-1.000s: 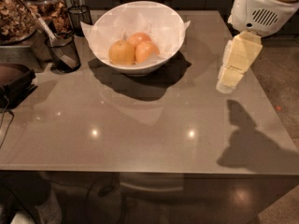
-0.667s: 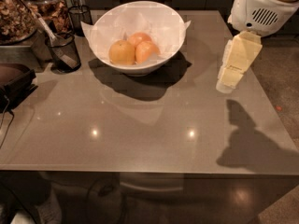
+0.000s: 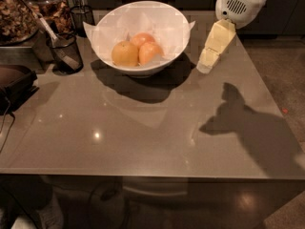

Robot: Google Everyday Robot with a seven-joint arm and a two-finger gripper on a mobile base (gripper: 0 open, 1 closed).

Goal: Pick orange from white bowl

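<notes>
The white bowl [image 3: 176, 20], lined with crumpled white paper, stands at the back middle of the grey table [image 3: 143, 128]. In it lie two reddish oranges, one at the back [image 3: 142, 38] and one in front of it [image 3: 150, 53]. A paler yellow-orange fruit [image 3: 125, 54] lies to their left. My gripper [image 3: 208, 62], cream-coloured under a white wrist [image 3: 238, 4], hangs just right of the bowl's rim, well above the table. It touches nothing and holds nothing.
A black mesh cup [image 3: 66, 51] with a utensil stands left of the bowl, and another [image 3: 82, 15] stands behind it. Glass jars of dried brown stuff [image 3: 16, 13] and a dark object [image 3: 14, 82] sit at the left edge. The table's right edge drops to the floor [image 3: 281, 80].
My gripper has moved left and back, closer to the bowl's right rim. The bowl and the fruits have not moved.
</notes>
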